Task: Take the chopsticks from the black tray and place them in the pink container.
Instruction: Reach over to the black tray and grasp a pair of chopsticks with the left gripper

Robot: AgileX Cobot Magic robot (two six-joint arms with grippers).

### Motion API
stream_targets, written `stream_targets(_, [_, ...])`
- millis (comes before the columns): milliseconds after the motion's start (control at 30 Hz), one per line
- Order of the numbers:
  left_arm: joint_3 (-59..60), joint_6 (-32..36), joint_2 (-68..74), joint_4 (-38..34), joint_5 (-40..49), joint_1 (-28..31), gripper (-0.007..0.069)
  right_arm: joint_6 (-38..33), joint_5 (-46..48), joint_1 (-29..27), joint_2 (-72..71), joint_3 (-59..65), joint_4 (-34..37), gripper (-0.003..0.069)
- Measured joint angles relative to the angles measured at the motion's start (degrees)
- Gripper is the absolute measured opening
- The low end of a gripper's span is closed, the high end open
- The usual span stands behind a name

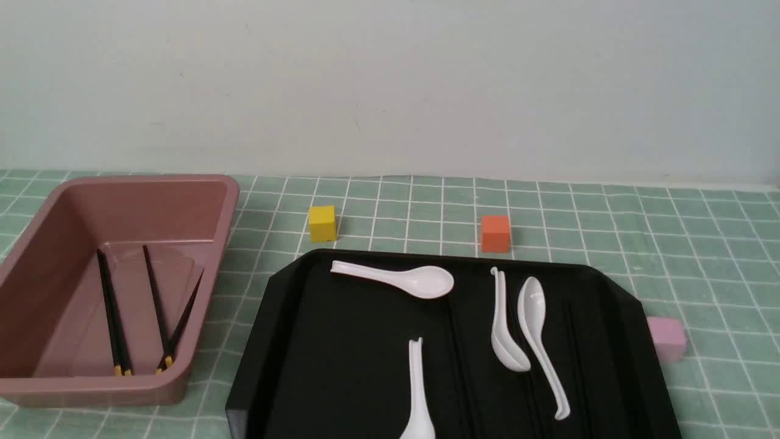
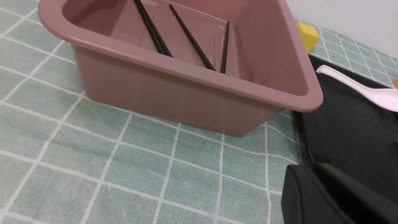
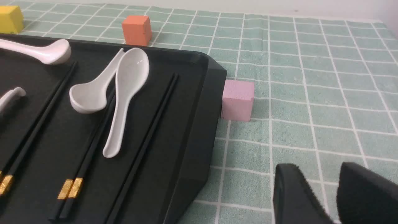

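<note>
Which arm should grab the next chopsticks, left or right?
Probably the right: its pincer hangs open just off the tray's right side, near the chopsticks, while the left one hangs by the bin.

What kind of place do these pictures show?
Probably a robot test table rather than a real kitchen: coloured blocks, like the orange block, stand around the black tray of spoons and chopsticks, before a plain wall.

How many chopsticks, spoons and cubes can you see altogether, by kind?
Chopsticks in the pink container: 4
Chopsticks in the black tray: 6
White spoons: 4
Cubes: 3
Total in view: 17
</note>
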Motion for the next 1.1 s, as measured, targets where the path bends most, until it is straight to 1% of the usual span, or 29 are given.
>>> stream_targets(1100, [0.0, 0.0, 0.0, 0.79, 0.0, 0.0, 0.0093, 0.0, 0.0, 0.0, 0.0, 0.0, 0.0, 0.024])
